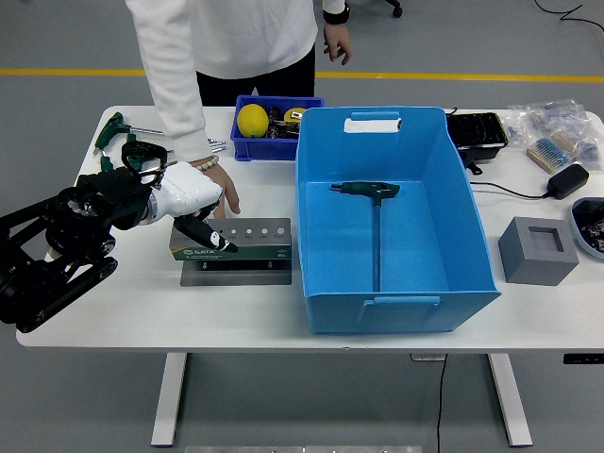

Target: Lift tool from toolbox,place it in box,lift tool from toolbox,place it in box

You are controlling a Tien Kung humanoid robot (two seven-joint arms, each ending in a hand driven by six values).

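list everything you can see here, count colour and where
table: 1, white, fills the view
big box: 1, blue, table centre-right
T-handle tool: 1, green grip, inside the big box
tool holder: 1, grey-green with a row of holes, left of the big box
small bin: 1, dark blue, far side
ball: 1, yellow, in the small bin
loose tools: green-handled, count unclear, far left
foam block: 1, grey, right
tray: 1, black, far right
power adapter: 1, black, right
person's hand: 1, resting behind the tool holder
left hand: 1, white with black fingers, over the holder's left end
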